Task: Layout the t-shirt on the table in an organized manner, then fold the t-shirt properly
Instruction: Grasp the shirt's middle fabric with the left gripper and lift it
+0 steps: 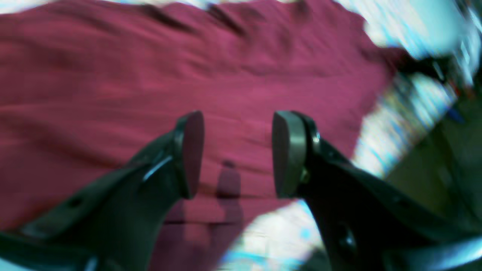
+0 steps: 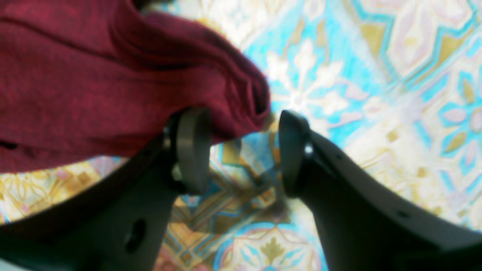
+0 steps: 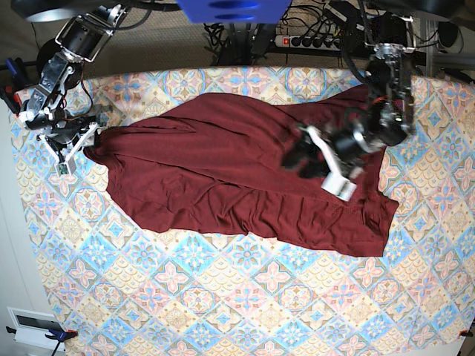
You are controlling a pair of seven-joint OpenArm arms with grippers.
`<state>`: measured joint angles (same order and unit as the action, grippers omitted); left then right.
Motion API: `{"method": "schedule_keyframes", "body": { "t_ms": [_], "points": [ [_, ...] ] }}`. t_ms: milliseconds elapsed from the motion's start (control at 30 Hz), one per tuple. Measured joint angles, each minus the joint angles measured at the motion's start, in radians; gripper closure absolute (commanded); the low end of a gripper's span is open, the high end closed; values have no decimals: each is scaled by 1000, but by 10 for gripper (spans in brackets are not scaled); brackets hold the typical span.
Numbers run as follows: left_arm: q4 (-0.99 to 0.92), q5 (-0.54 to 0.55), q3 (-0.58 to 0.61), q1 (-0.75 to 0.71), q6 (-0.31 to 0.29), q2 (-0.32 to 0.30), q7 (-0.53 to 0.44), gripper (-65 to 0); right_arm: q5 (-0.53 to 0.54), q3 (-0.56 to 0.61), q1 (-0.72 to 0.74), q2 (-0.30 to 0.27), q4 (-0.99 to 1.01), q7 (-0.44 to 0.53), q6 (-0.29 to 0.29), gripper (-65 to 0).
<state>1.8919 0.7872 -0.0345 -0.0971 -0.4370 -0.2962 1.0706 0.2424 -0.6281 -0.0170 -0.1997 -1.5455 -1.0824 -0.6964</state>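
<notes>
- The table (image 3: 223, 311), under its pastel diamond-tile cloth, carries everything; the t-shirt (image 3: 230, 178) lies spread across its far half, between the two pincers, which fits a garment being laid out flat ahead of any fold.
- The t-shirt is fairly flat in the middle but rumpled along its near edge and bunched at both ends, so I judge the layout unfinished.
- The left gripper (image 1: 237, 154) hangs above the cloth with its jaws spread and nothing between them; the maroon fabric lies directly beneath and beyond it, with bare table showing just to one side.
- The right gripper (image 2: 243, 150) is also spread and empty; a rolled tip of the shirt sits just ahead of its jaws, touching or nearly touching one pad, probably a corner it means to tug outward.
</notes>
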Motion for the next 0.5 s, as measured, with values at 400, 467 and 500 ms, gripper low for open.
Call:
{"method": "schedule_keyframes", "body": {
  "t_ms": [400,467,500],
  "points": [
    [-22,-390,535,-5,-2,58,-2,-288,0,0,3,0,-2,2,0,-268],
    [-57,-474,616,31,-2,58,-10,-288,0,0,1,0,-10,-2,0,-268],
    [-80,-507,642,48,-2,58,-27,-288,-1,0,0,1,-21,-2,0,-268]
  ]
}}
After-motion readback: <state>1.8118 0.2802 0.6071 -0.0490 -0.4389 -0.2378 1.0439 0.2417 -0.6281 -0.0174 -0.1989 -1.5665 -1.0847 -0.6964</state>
